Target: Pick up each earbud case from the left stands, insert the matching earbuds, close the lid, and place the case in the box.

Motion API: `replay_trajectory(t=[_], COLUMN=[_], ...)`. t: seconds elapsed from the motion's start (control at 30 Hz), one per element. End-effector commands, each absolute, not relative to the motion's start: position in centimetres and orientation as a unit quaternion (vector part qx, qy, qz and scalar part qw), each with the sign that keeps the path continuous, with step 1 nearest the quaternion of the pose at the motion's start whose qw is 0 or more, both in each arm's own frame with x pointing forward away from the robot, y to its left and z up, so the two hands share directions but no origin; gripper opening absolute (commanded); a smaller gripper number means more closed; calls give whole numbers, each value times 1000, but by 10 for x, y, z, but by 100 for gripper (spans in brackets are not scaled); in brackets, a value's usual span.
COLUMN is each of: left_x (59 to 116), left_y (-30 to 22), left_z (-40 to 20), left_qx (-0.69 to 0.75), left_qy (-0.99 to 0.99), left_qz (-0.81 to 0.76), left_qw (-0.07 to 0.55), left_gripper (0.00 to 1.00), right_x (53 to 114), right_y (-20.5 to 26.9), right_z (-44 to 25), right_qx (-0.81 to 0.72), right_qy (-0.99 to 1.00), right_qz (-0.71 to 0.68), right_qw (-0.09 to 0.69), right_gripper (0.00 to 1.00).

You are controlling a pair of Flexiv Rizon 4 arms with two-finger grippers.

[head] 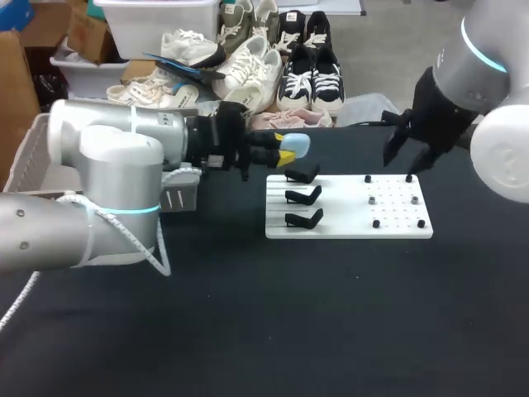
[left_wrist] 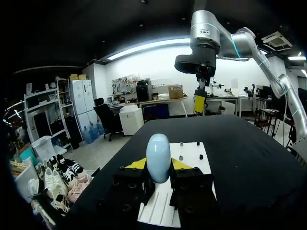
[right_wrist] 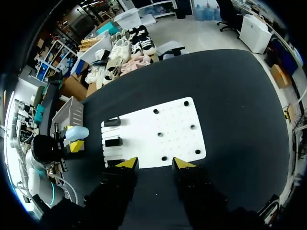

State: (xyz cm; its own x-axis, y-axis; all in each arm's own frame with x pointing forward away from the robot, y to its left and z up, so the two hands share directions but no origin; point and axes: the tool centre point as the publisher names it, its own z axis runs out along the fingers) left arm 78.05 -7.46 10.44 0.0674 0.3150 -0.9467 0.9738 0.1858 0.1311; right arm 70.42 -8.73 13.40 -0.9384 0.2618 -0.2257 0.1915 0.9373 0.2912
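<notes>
My left gripper (head: 285,149) is shut on a pale blue earbud case (head: 296,145), held in the air by the white board's far left corner. In the left wrist view the closed case (left_wrist: 158,157) stands upright between the yellow tips. Three black stands (head: 303,196) line the board's left side, all without a case. My right gripper (head: 407,155) hovers over the board's far right corner. It is open with nothing between its fingers (right_wrist: 127,163), looking down on the board (right_wrist: 158,129), the stands (right_wrist: 113,142) and the held case (right_wrist: 76,132).
Small dark pegs (head: 376,223) and tiny grey pieces (head: 372,199) dot the board's right half. A grey basket (head: 25,157) sits at the table's far left behind my left arm. Black tabletop (head: 289,331) spreads in front of the board.
</notes>
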Motion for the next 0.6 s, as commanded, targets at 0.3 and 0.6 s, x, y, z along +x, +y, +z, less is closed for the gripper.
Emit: replay_trajectory(t=[0.3, 0.6], left_x=[764, 785], left_y=[79, 142], left_z=[137, 118], left_qx=[482, 449], left_qy=[667, 704], left_qz=[-218, -184], left_qw=[525, 519], left_gripper=[0, 0], right_x=[687, 684], right_y=[-88, -77], right_z=[123, 120], right_qx=[154, 177], right_qy=[971, 968], right_qz=[126, 124], right_qw=[136, 126], right_gripper=[43, 43])
